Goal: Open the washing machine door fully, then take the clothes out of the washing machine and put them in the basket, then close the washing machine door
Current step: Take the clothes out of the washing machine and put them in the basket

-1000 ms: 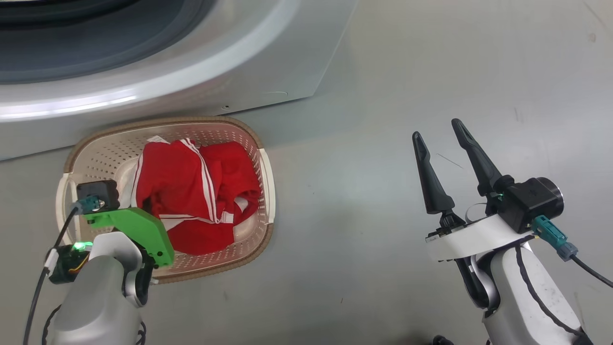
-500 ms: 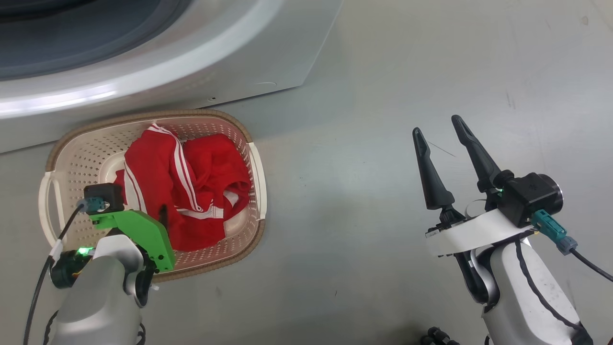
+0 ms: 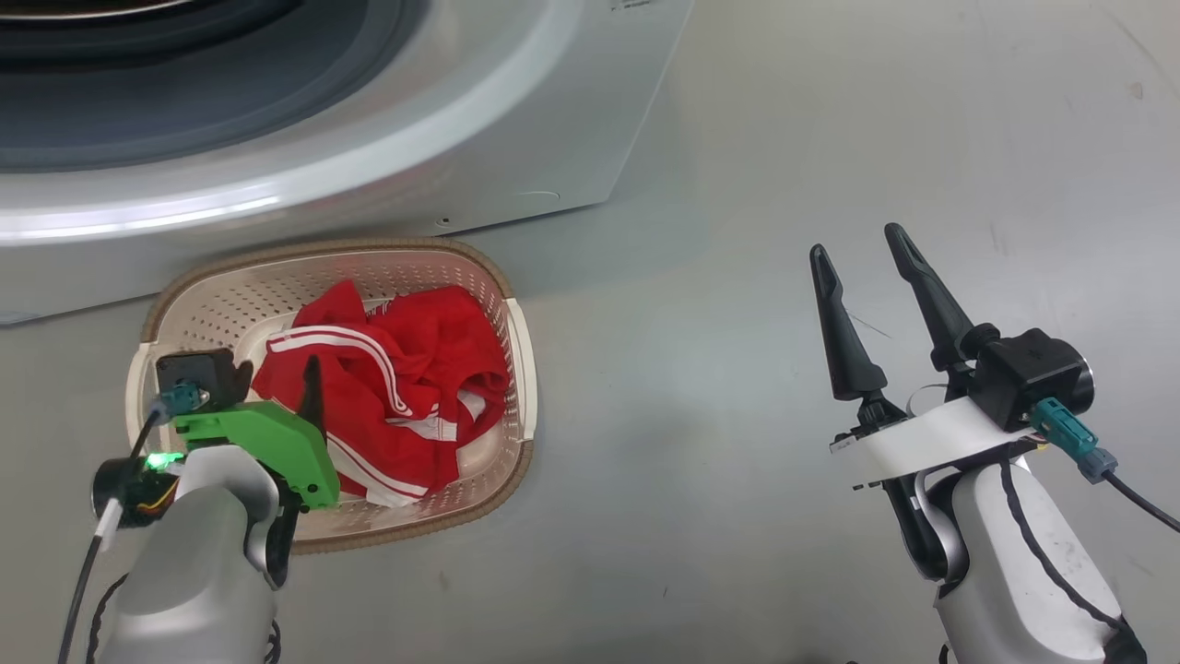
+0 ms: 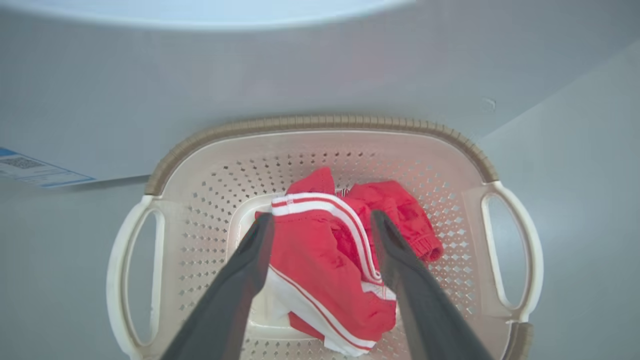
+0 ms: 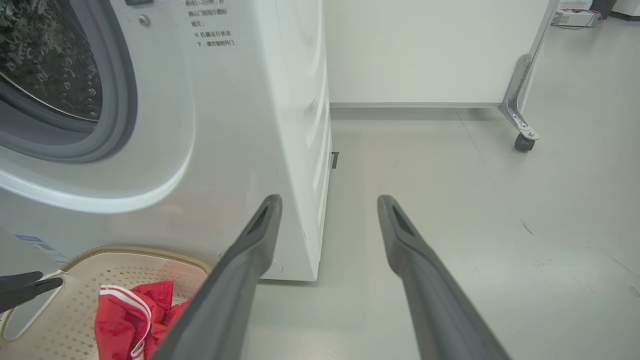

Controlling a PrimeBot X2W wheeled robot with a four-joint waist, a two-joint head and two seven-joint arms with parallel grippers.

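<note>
The red clothes (image 4: 320, 270) with white stripes lie bunched in the cream basket (image 4: 320, 122), which stands on the floor against the white washing machine (image 3: 516, 129). My left gripper (image 4: 321, 218) hangs open just above the clothes, a finger on each side of the heap and nothing pinched between them. In the head view it (image 3: 277, 371) hovers over the basket's (image 3: 516, 369) near left part. My right gripper (image 3: 855, 242) is open and empty over bare floor, well right of the basket. The drum (image 5: 45, 65) shows through the grey gasket. The washing machine door is out of view.
The machine's front corner (image 5: 315, 240) stands just left of my right gripper (image 5: 328, 200). A white cabinet on a metal leg with a caster wheel (image 5: 522, 142) is further back on the right. Grey floor (image 3: 737, 387) spreads between the basket and my right arm.
The red clothes have dropped lower and lie flatter in the basket, with a left finger now showing above them. The head camera has shifted; my right gripper holds the same open pose.
</note>
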